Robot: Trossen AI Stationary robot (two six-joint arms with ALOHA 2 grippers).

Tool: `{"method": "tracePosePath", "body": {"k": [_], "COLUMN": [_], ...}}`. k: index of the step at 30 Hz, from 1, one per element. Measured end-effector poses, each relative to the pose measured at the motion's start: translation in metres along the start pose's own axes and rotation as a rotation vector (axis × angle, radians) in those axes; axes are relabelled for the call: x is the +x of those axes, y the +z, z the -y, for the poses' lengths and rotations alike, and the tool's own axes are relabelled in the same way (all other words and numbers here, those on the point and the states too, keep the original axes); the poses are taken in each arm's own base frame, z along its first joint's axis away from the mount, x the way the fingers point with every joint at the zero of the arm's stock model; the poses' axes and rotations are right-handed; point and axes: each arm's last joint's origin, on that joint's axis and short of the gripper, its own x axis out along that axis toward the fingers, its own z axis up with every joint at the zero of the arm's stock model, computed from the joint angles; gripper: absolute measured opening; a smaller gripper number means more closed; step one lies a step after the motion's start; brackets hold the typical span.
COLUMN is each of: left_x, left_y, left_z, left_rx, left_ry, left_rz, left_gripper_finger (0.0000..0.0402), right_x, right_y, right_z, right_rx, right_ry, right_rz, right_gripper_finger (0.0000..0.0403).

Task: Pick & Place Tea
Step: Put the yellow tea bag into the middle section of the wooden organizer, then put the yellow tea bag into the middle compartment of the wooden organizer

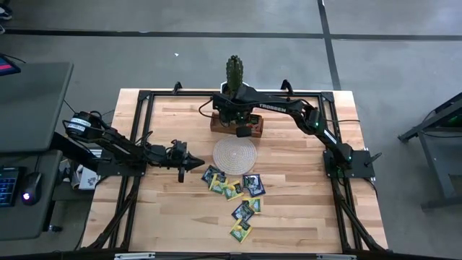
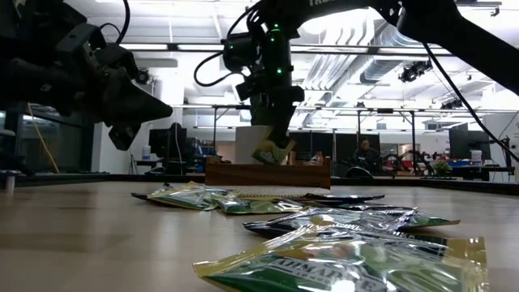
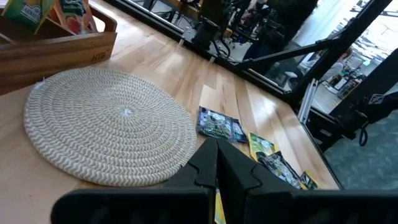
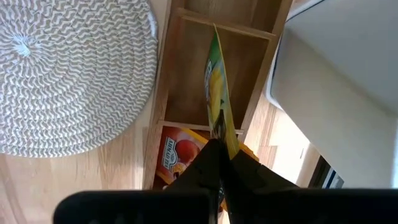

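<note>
my right end effector [image 4: 219, 163] is pinched tight on a green-and-yellow tea sachet [image 4: 217, 102], holding it by one edge so the packet hangs on edge over the wooden tray [image 4: 249, 56]. in the right wrist view the sachet's long side runs away from my fingertips, straight over an empty compartment of the tray, with the divider wall just beyond its far end. the next compartment, nearer my fingers, already holds a red-orange sachet [image 4: 177, 155] (standing or leaning, i can't quite tell). so the coming move, as i judge it, is a short drop: the slot lies directly under the packet, and the packet's plane runs roughly along the tray's side walls, though whether it will slide in without catching i cannot say.

from above, my right end effector [image 1: 242, 131] sits at the tray's near edge, just behind the round woven mat [image 1: 234, 154], with the potted cactus [image 1: 234, 72] behind it.

my left end effector [image 1: 193, 164] hovers above the desk [image 1: 166, 209] beside the mat, fingers pressed together and carrying nothing that i can see. the loose sachets [image 1: 242, 195] lie scattered flat in front of the mat, trailing toward the desk's front edge; the closest ones are just past my left fingertips, so the left arm is nearer to the pile, while the right is nearer to the tray.
</note>
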Motion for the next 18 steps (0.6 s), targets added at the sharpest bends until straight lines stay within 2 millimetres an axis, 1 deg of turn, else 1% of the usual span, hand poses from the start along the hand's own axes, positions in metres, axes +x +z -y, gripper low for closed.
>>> {"method": "tracePosePath", "body": {"k": [7, 12, 18], "left_x": [0.0, 0.0, 0.0], "left_y": [0.0, -0.0001, -0.0001], "left_z": [0.0, 0.0, 0.0], "left_rx": [-0.002, -0.003, -0.004], "left_ry": [-0.001, -0.002, -0.001], "left_rz": [-0.001, -0.001, -0.001], "left_gripper_finger": [0.0001, 0.0001, 0.0001], "right_x": [0.0008, 0.0013, 0.0013], "right_y": [-0.0014, -0.0027, -0.0028], "right_z": [0.003, 0.0044, 0.0056], "right_rx": [0.008, 0.012, 0.021], "right_ry": [0.015, 0.025, -0.005], "right_rz": [0.004, -0.001, -0.009], "right_gripper_finger": [0.0018, 0.0047, 0.0083]}}
